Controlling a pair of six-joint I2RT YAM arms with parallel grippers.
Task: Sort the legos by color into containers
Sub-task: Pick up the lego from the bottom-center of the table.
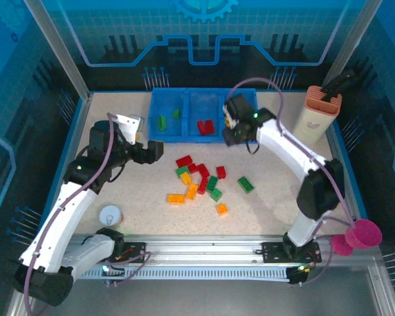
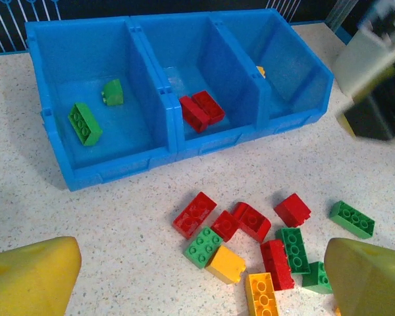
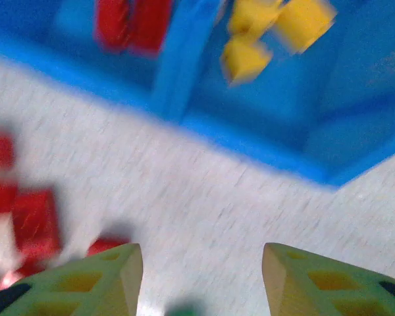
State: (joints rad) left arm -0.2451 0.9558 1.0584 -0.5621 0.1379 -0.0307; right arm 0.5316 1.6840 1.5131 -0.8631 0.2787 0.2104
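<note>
Both stand apart and empty — left gripper (image 2: 204, 273) to the left of the loose legos (image 2: 194, 214), right gripper (image 3: 203, 276) facing the blue tray (image 3: 250, 141), its wrist view catching yellow bricks (image 3: 263, 36) that the arm hides from overhead.

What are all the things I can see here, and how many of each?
tray: one, bright blue, three compartments, far side of the table
green bricks: two, green, left compartment
red bricks: two, red, middle compartment
yellow bricks: about three (blurred), yellow, right compartment
loose bricks: about thirteen, red, green and yellow-orange, table centre
holder: one, beige and salmon, far right
cup: one, pink, near right, past the table's edge
round object: one, white, near left
left tool: one, yellow fingers, open and empty, facing the tray
right tool: one, yellowish fingers, open and empty, by the right compartment
</note>
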